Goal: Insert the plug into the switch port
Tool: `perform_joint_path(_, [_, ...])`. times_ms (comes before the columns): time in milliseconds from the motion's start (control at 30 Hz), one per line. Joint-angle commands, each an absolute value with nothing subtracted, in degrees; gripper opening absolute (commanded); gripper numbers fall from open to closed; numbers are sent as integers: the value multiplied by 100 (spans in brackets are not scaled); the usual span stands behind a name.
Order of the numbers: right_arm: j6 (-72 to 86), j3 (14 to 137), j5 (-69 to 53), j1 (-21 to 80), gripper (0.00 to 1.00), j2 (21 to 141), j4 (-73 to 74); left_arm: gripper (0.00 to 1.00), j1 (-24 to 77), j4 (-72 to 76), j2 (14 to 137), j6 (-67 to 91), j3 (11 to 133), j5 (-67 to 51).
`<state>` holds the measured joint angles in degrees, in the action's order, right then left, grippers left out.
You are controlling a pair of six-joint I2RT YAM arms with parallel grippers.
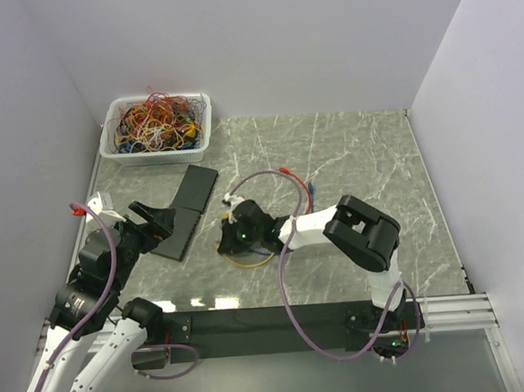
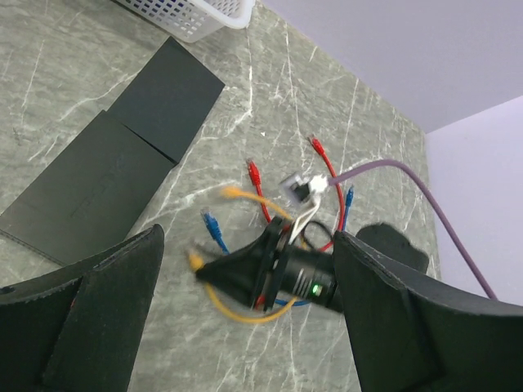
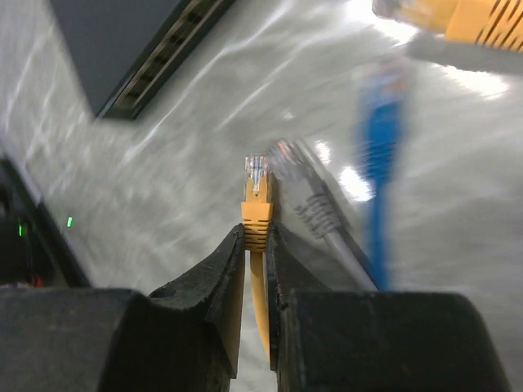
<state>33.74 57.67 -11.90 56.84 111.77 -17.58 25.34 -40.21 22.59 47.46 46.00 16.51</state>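
Two tools are seen over a green marbled surface (image 1: 357,156). The right tool (image 3: 255,238) is closed narrow on an orange plug (image 3: 256,196), which is pinched just behind its clear tip. The tip is pointed away from the fingers and is held up off the surface. A grey plug (image 3: 304,196) is seen just beside it, and a blue cable (image 3: 380,163) is blurred further to the right.

The switch (image 3: 122,41) is seen at the upper left of the right wrist view, with its row of ports (image 3: 176,41) turned toward the plug. The plug is well apart from those ports and is not put in yet.

The left tool (image 2: 245,327) is opened wide and nothing is held in it. It is hung above the near end of two flat black boxes (image 1: 196,186), which are laid end to end on the surface, to the left of the right tool. From above it can be told that the near box has the ports.

Loose red cables (image 2: 255,175) and an orange cable (image 1: 251,263) are spread on the surface around the right tool. A white basket (image 1: 159,156) filled with tangled wires (image 1: 157,122) is set at the far left corner.
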Motion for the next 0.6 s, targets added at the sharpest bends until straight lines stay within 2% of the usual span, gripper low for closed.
perform_joint_path(0, [3507, 5485, -870, 5170, 0, 11277, -1398, 90, 2558, -3955, 2206, 4676, 4641, 1731])
perform_joint_path(367, [3367, 5071, -316, 3412, 0, 10609, -818, 90, 2558, -3955, 2258, 4711, 4614, 1802])
perform_joint_path(567, [2769, 5563, -176, 3822, 0, 10222, -467, 91, 2566, -3867, 2714, 4956, 4500, 2336])
